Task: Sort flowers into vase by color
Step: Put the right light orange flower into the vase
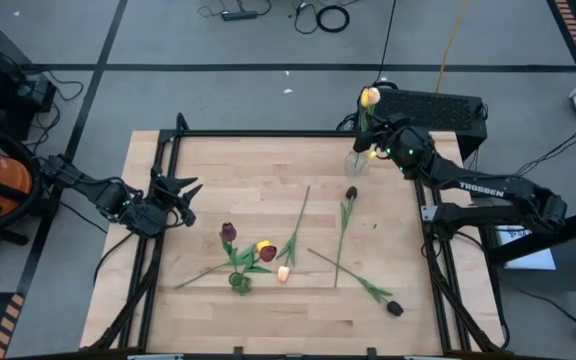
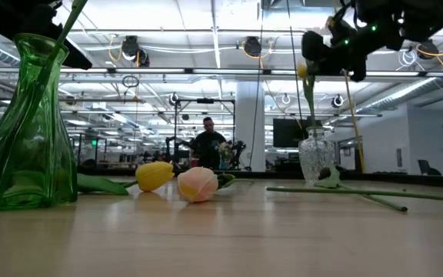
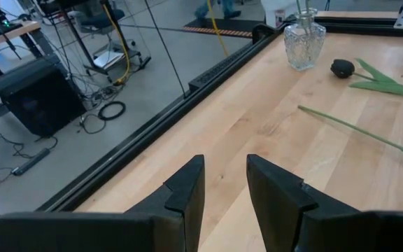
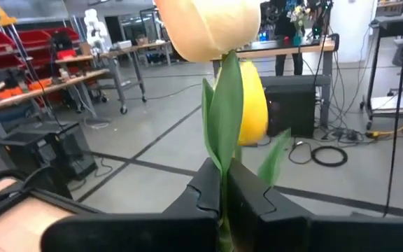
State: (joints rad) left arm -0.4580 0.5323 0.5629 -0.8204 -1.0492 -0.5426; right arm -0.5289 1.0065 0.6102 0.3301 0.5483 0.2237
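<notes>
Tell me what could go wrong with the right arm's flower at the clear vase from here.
The right gripper pinches a cream tulip by its thin stem above the clear vase, which already holds a yellow tulip. The stem could miss the narrow neck or crowd that flower. The vase stands near the table's far edge, so a nudge might tip it.

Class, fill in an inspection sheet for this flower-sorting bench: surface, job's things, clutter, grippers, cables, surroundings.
Surface: wooden table, black frame.
Job's things: clear vase at far right corner; green vase near the low camera; loose tulips scattered mid-table, dark-headed one near clear vase.
Clutter: nothing seen.
Grippers: right gripper shut on cream tulip above clear vase; left gripper open, holding nothing, at left table edge.
Cables: coils on floor.
Surroundings: person standing far behind.
</notes>
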